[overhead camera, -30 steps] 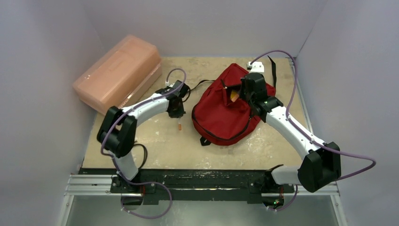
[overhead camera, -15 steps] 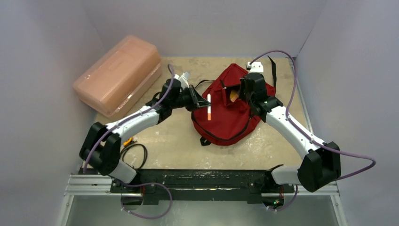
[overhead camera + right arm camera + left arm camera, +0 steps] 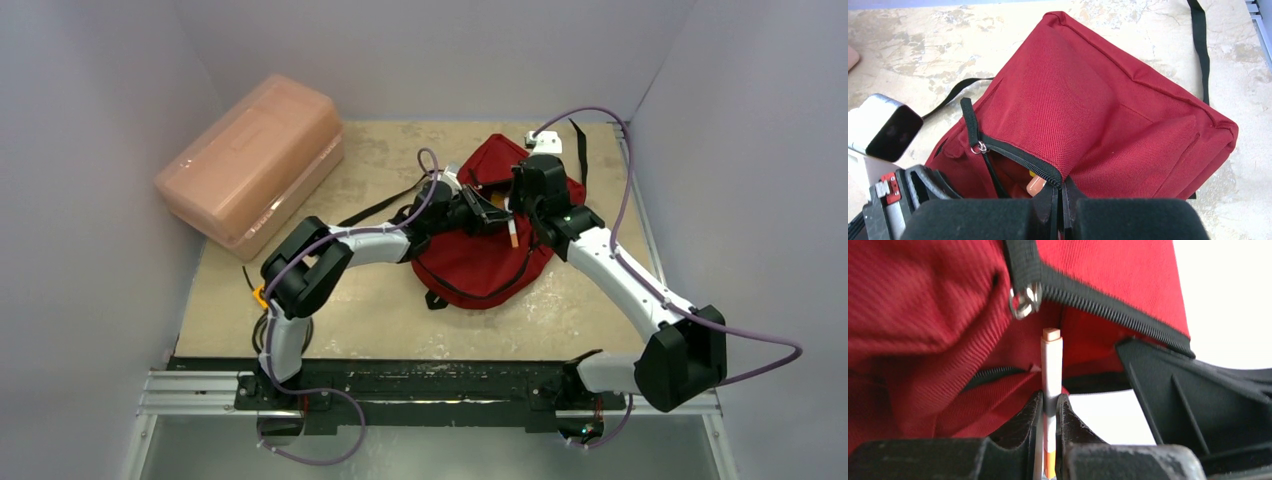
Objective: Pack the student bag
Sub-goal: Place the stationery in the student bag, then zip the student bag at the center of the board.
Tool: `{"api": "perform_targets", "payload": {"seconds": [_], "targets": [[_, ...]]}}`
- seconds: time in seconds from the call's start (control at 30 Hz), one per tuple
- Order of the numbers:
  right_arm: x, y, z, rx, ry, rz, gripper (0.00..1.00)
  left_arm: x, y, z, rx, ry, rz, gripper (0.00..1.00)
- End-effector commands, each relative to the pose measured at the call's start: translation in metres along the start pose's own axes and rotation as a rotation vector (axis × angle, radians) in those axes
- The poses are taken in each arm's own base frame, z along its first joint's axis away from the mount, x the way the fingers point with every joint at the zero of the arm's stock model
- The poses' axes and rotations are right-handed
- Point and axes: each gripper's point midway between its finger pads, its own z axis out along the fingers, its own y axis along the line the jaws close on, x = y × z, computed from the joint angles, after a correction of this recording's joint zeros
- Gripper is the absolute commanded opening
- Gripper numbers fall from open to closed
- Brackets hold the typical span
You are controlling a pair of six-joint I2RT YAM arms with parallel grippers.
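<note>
The student bag (image 3: 480, 250) is dark red and lies at the middle right of the table. My right gripper (image 3: 520, 200) is shut on the black zipper edge of its opening and holds it up (image 3: 1060, 192). My left gripper (image 3: 490, 215) is shut on a white pen (image 3: 512, 233) with orange ends. In the left wrist view the gripper (image 3: 1049, 402) holds the pen (image 3: 1051, 360) upright, its tip just below the zipper pull (image 3: 1024, 299) at the bag's mouth (image 3: 923, 315). A pinkish item (image 3: 1035, 185) shows inside the bag (image 3: 1098, 100).
A pink translucent box (image 3: 255, 155) stands at the back left. Black straps (image 3: 380, 205) trail left and to the back right (image 3: 578, 150). A cable coil (image 3: 275, 325) lies by the left arm's base.
My left arm lifted the pen from the table left of the bag and carried it right to the bag's opening. The right arm has held still.
</note>
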Motion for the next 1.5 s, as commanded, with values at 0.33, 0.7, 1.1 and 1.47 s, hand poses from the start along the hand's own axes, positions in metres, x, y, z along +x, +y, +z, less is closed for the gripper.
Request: {"api": "perform_targets", "payload": {"seconds": [0.33, 0.7, 1.1, 1.47], "targets": [[-0.049, 0.013, -0.019, -0.078, -0.134, 0.066, 0.0, -0.089, -0.01, 0.013, -0.187, -0.411, -0.126, 0.0], [-0.048, 0.011, -0.018, -0.071, -0.132, 0.061, 0.0, -0.086, 0.009, 0.007, -0.349, -0.404, -0.132, 0.4], [-0.04, 0.001, -0.016, -0.011, -0.096, 0.046, 0.0, -0.038, -0.039, -0.054, -0.233, -0.202, 0.247, 0.4], [0.0, 0.002, -0.018, -0.05, -0.014, 0.057, 0.04, -0.076, 0.021, -0.156, -0.533, 0.029, 0.684, 0.57]]}}
